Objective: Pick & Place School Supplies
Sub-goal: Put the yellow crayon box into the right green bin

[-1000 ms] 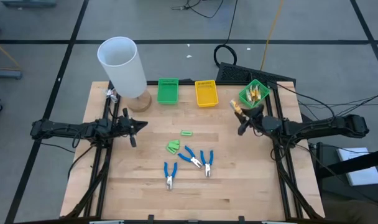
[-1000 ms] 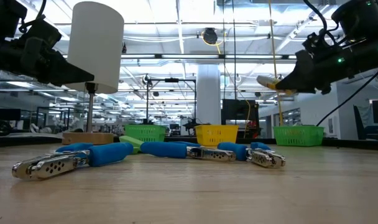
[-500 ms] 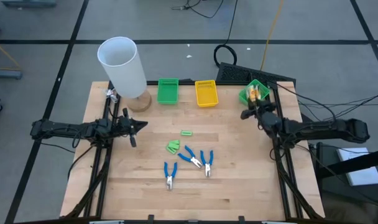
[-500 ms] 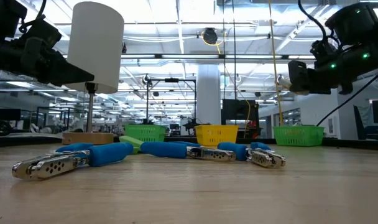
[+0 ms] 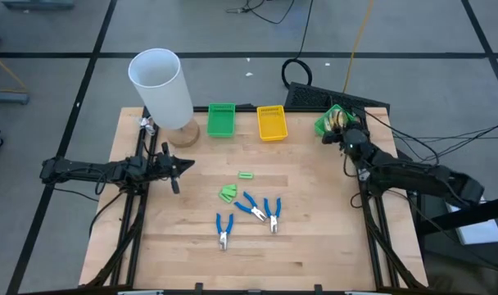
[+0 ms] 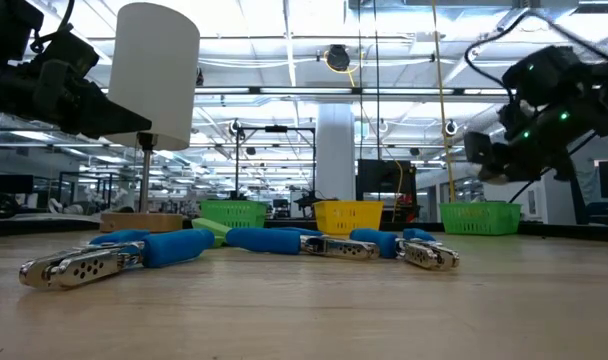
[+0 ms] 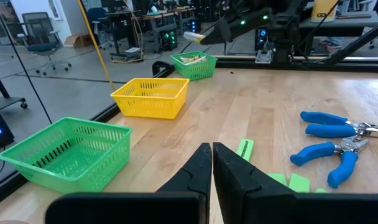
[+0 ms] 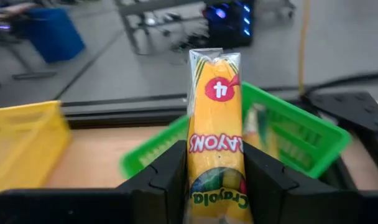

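Wooden table (image 5: 314, 238): I see my right gripper (image 8: 215, 180) clamping a yellow crayon pack (image 8: 216, 134) over the far-right corner's green bin (image 8: 301, 140); left gripper (image 7: 211, 167) closed, empty.

Your left arm (image 5: 101, 171) and right arm (image 5: 413, 174) are matte black, jointed, trailing black cables; green indicator lights glow on the right.

Worktop (image 5: 314, 246), cylinder (image 5: 160, 86) at rear left, two slotted bins (image 5: 221, 120) (image 5: 271, 123) side by side at rear centre, third bin (image 5: 326, 123) at rear right corner, right pincer (image 8: 216, 163) holding crayon pack (image 8: 216, 130) over it, pliers (image 5: 224, 230) (image 5: 251, 206) (image 5: 273, 214) at centre, small pieces (image 5: 228, 193) (image 5: 246, 175) just behind them, left pincer (image 5: 188, 161) at left edge.
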Controlling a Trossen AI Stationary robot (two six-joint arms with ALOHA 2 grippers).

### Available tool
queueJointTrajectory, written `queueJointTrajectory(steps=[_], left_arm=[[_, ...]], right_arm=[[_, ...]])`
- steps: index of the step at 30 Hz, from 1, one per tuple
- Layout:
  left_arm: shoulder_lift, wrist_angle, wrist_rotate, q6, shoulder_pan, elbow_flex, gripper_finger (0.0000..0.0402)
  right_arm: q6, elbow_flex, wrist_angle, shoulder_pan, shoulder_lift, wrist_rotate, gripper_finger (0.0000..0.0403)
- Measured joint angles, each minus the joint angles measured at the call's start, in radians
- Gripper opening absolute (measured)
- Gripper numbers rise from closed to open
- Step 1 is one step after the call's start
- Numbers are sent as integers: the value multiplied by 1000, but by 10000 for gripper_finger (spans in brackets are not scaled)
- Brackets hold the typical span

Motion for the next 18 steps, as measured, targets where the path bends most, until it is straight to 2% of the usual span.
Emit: queueJointTrajectory(steps=[5, 9, 18], left_arm=[[0, 0, 0, 0, 0, 0, 21], [0, 0, 0, 0, 0, 0, 21], [0, 0, 0, 0, 0, 0, 21]], right_arm=[[-1, 0, 61, -141, 108, -94, 121], [-30, 0, 151, -201, 191, -164, 121], [-64, 0, 205, -187, 270, -79, 121]])
